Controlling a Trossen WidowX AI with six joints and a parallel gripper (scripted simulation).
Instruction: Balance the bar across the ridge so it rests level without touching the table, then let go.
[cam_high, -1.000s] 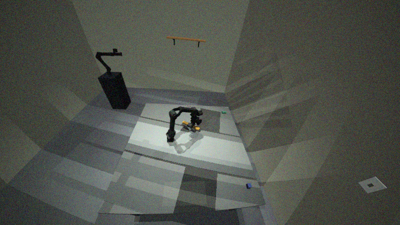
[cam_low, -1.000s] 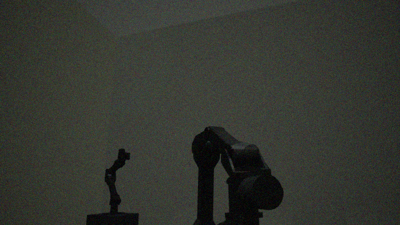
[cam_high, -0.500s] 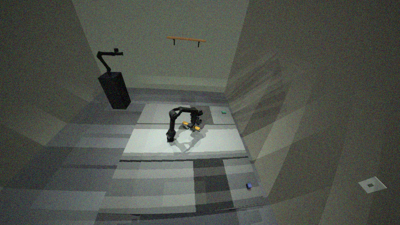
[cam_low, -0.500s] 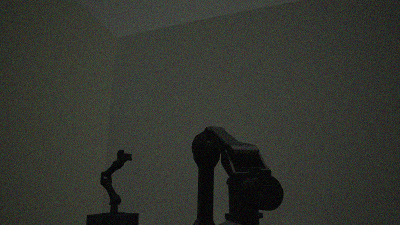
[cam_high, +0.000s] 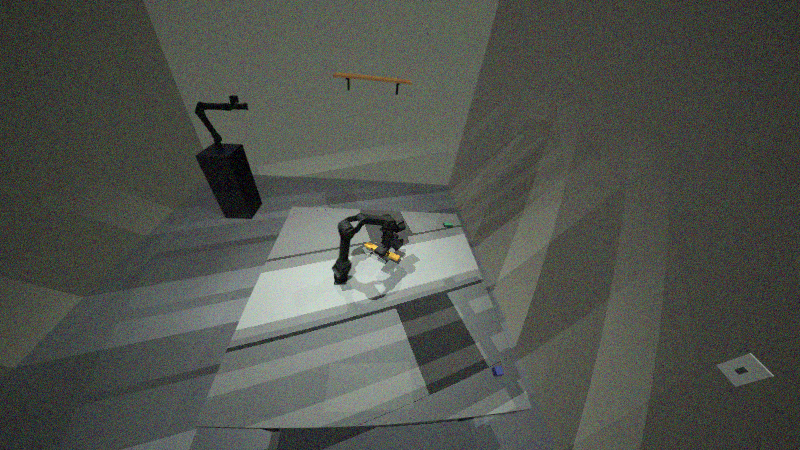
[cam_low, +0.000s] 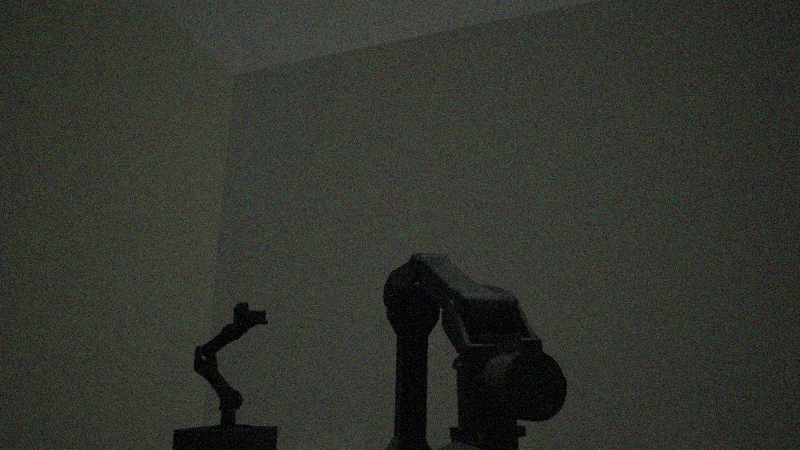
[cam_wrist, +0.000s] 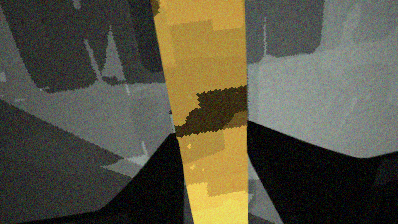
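Note:
The yellow-orange bar sticks out on both sides of my gripper, in the middle of the top view. The gripper points down and is shut on the bar, with one dark finger on each side of it in the wrist view. In the wrist view the bar runs from the top edge to the bottom edge. I cannot tell how high it is above the table, nor whether it is level. I cannot make out the ridge in any view. The exterior view shows only the upper arm, not the fingers or bar.
A small green object lies near the table's far right corner. A small blue block lies near its right edge. Behind the table, a second dark arm stands on a black pedestal. An orange shelf hangs on the wall.

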